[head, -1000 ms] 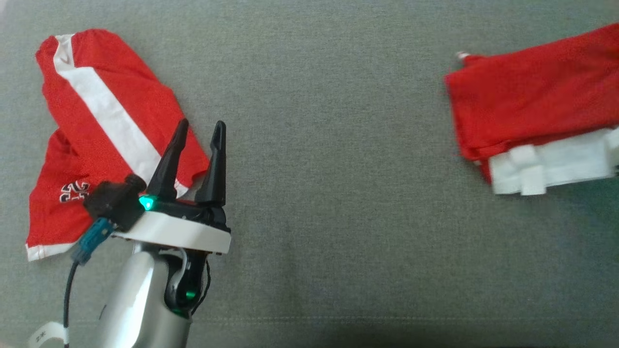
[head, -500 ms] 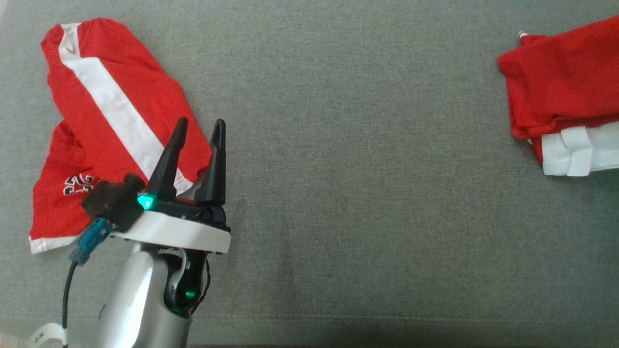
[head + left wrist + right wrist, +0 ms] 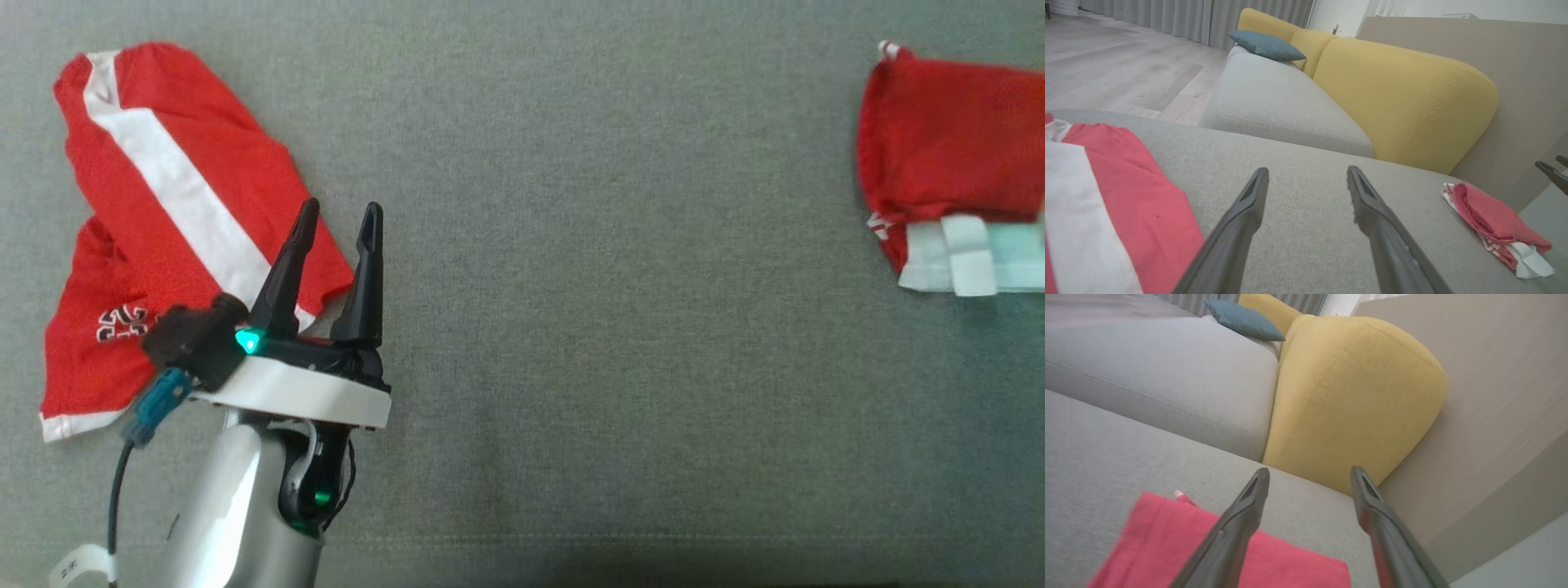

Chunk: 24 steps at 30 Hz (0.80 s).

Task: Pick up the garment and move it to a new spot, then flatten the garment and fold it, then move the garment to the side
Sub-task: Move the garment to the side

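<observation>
Grey upholstery of a wide seat cushion carries everything, and the folded garment lies on it at about two o'clock in the head view, cut by the right edge. It is a compact red bundle with a white layer along its near side, perhaps a waistband, though blur there makes that hard to judge. The right tool hovers just above it with its fingers spread wide and nothing between them, red cloth showing beneath at seven o'clock in its wrist view. Well apart, at eight o'clock in the head view, the left tool points up, also spread and gripping nothing. Its left finger overlaps the edge of red shorts with a white stripe, lying loose and crumpled at ten o'clock. Beyond the cushion stand a yellow backrest, a blue pillow and a wooden floor.
</observation>
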{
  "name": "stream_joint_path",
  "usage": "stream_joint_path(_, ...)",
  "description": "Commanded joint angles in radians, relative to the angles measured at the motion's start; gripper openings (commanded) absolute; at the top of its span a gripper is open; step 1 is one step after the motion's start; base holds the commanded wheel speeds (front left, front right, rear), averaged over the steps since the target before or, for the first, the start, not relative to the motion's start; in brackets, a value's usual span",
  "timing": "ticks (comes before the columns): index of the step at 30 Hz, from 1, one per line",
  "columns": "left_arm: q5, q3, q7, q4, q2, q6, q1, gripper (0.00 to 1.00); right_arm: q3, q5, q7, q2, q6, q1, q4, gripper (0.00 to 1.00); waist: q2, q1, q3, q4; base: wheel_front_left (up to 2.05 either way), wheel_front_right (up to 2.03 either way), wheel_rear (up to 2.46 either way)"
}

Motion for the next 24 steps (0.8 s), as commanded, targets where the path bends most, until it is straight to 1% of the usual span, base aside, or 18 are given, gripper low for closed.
stream_joint_path(1, 0.003, 0.033, -0.005, -0.026, 0.010, -0.006, -0.025, 1.00, 0.023, 0.014, -0.017, 0.003, -0.001, -0.005, -0.040, 1.00, 0.0000, -0.0001, -0.025, -0.004, 0.00, 0.00, 0.00)
stream_joint_path(8, -0.006, 0.050, -0.005, -0.023, 0.010, -0.006, 0.002, 1.00, 0.087, 0.056, -0.052, 0.074, -0.001, 0.020, -0.058, 1.00, 0.0000, -0.0001, -0.109, -0.004, 0.00, 0.00, 0.00)
stream_joint_path(14, -0.007, 0.080, -0.005, -0.027, 0.010, -0.006, 0.036, 1.00, 0.144, 0.133, -0.108, 0.180, -0.001, 0.080, -0.077, 1.00, 0.0000, -0.0001, -0.181, -0.006, 0.00, 0.00, 0.00)
stream_joint_path(18, -0.010, 0.099, -0.005, -0.029, 0.010, -0.006, 0.061, 1.00, 0.173, 0.164, -0.143, 0.237, -0.001, 0.141, -0.091, 1.00, 0.0000, -0.0001, -0.214, -0.008, 0.00, 0.00, 0.00)
stream_joint_path(21, -0.010, 0.107, -0.005, -0.029, 0.010, -0.006, 0.078, 1.00, 0.159, 0.200, -0.156, 0.262, -0.001, 0.190, -0.101, 1.00, 0.0000, -0.0001, -0.236, -0.009, 0.00, 0.00, 0.00)
stream_joint_path(24, -0.015, 0.117, -0.005, -0.032, 0.010, -0.006, 0.094, 1.00, 0.159, 0.243, -0.164, 0.271, -0.001, 0.246, -0.115, 1.00, 0.0000, -0.0001, -0.252, -0.012, 0.00, 0.00, 0.00)
